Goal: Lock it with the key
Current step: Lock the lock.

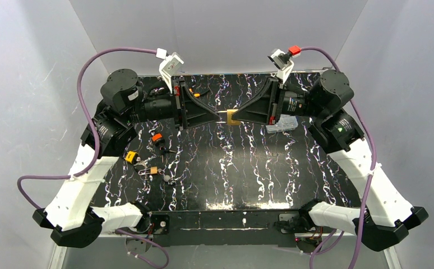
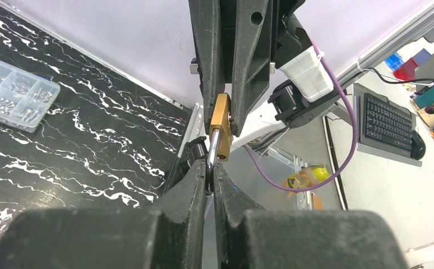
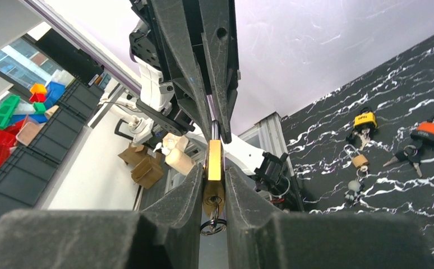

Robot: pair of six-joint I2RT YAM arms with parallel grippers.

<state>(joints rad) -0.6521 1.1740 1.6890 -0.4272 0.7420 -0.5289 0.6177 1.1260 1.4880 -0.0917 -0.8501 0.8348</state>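
Note:
A brass padlock is held in the air over the middle of the table, between both grippers. My right gripper is shut on the padlock's body. A key with a small ring sits in the keyhole at the padlock's bottom, between my right fingers. My left gripper is shut on the silver shackle, with the brass body just beyond its tips. In the left wrist view my left gripper pinches the shackle. In the right wrist view my right gripper clamps the body.
A clear plastic parts box lies at the right under my right arm, also in the left wrist view. On the left lie a yellow padlock, an orange padlock with keys and a small brass padlock.

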